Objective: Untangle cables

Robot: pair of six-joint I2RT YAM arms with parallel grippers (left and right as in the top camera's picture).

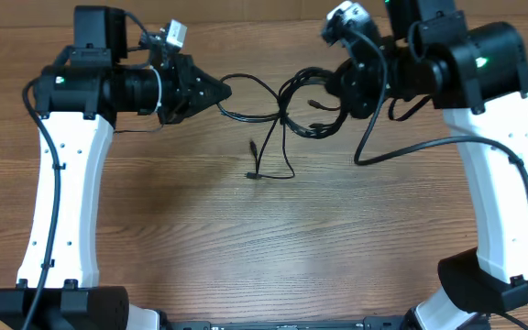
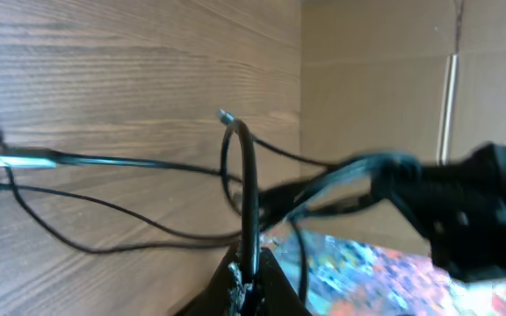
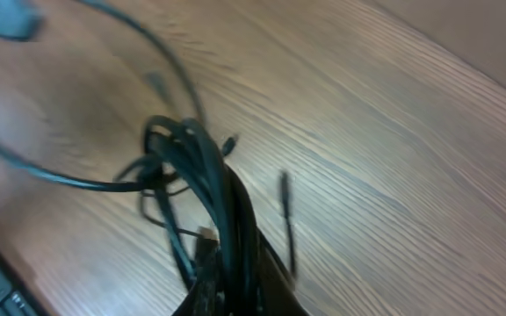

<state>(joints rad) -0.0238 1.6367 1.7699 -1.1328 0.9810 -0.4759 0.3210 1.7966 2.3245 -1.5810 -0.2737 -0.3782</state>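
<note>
wood-grain table (image 1: 246,247), tan cardboard wall (image 2: 367,88) behind.

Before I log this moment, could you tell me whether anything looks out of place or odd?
Nothing damaged or spilled. Only the cables look untidy: a knotted bundle strung between the left fingers and right fingers, loose ends trailing toward the table.

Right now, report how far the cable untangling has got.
Done: little. Several plug ends trail loose over the table. In hand: the left gripper is shut on a single strand and the right gripper is shut on the looped bundle, with the cables strung between them. Left: the loops beside the right gripper remain knotted together.
</note>
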